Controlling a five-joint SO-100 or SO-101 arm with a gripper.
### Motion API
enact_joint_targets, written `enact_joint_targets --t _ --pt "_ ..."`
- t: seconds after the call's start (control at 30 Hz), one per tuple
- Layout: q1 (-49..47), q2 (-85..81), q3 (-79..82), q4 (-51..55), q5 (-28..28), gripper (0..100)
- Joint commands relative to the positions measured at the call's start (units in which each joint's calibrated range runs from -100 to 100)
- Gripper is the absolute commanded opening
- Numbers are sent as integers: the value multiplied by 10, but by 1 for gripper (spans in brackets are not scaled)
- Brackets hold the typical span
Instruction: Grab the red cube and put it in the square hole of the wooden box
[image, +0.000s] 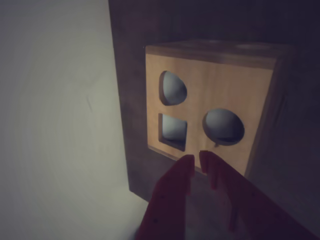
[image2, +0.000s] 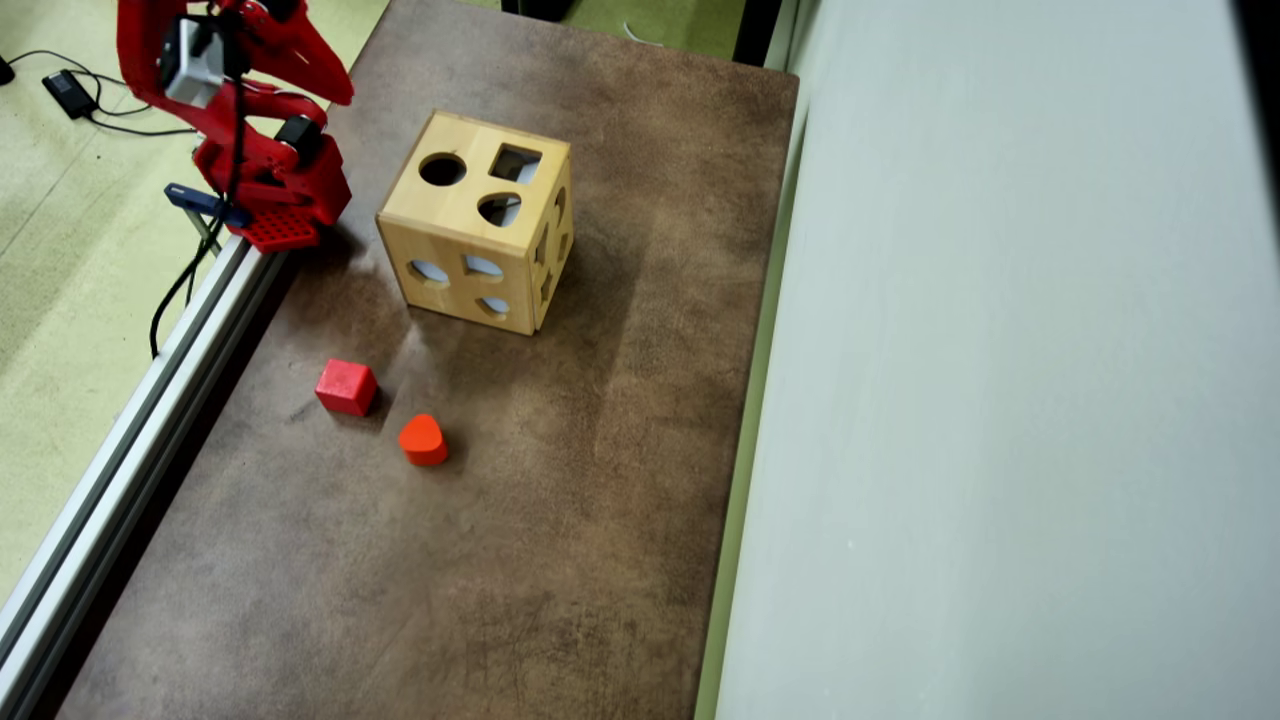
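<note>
Two reddish blocks lower left: narrow, empty hand (image: 196, 159) risks grabbing heart block (image2: 423, 440) beside red cube (image2: 346, 386).

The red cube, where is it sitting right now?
In the overhead view the red cube lies on the brown table, toward the left edge, below the wooden box and just up-left of the orange heart-shaped block, apart from both.
</note>
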Motion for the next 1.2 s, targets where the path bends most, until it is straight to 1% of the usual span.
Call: enact_joint_targets --t 0.0,0.33,0.47,0.67,0.8,1.03,1.17 --pt "23 116 -118 2 19 3" --pt "211 339 -123 2 170 3" --pt "270 405 -123 2 212 3" --pt "292 468 -110 1 230 3" --pt "293 490 -56 -39 232 3" --pt "293 484 135 -122 232 3" --pt "293 480 243 -193 236 3"
